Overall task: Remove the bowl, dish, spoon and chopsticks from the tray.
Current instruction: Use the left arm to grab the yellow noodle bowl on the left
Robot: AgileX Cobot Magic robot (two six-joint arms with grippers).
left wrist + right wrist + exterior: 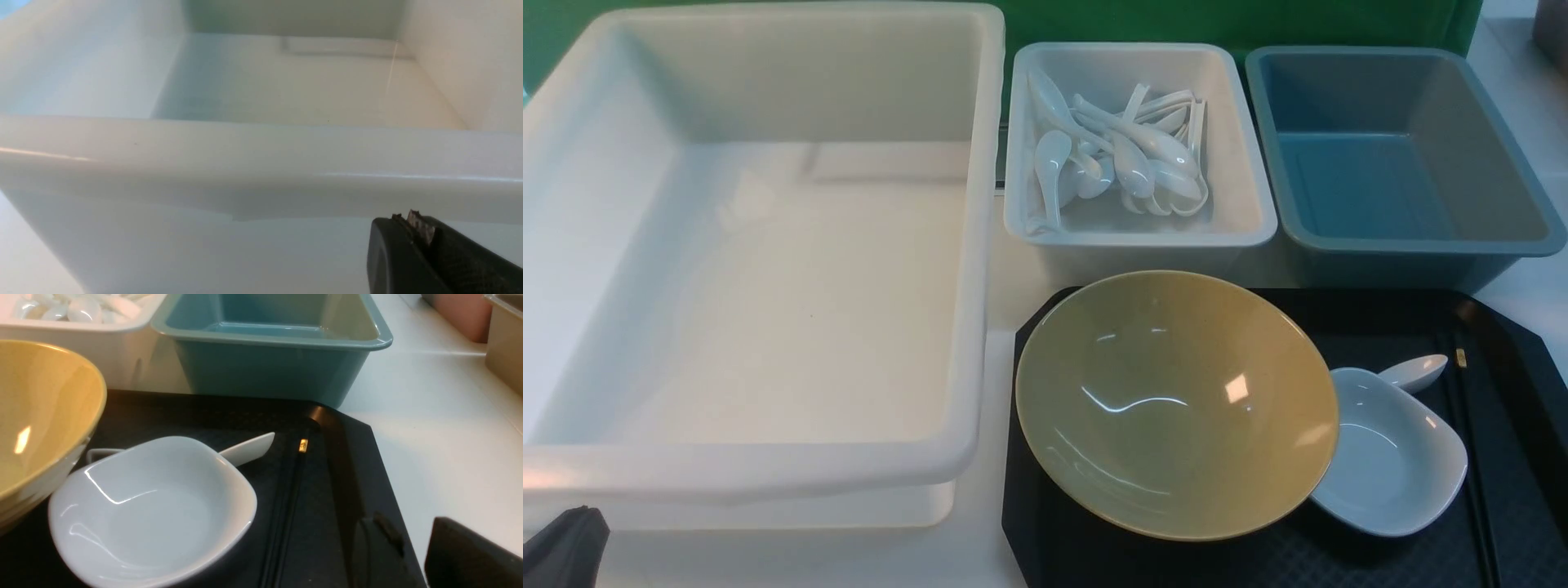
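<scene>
The black tray (1527, 392) carries the wide mustard-yellow bowl (1176, 400), which leans with its rim over the small white dish (1388, 457). A white spoon (1417, 371) pokes out from behind the dish. The black chopsticks (1470, 441) lie along the tray's right side, gold mark at the far end. In the right wrist view the dish (151, 510), spoon (249, 449), chopsticks (286, 506) and bowl (41, 408) sit ahead of my right gripper (412, 539), which is open and empty over the tray's right rim (347, 477). My left gripper (412, 220) is shut, low in front of the big white tub; its tip shows at the corner (564, 547).
A large empty white tub (768, 474) fills the left side. Behind the tray stand a smaller white tub (1233, 204) holding several white spoons and an empty blue-grey tub (1405, 245). Pink (461, 314) and tan (506, 343) containers stand further right.
</scene>
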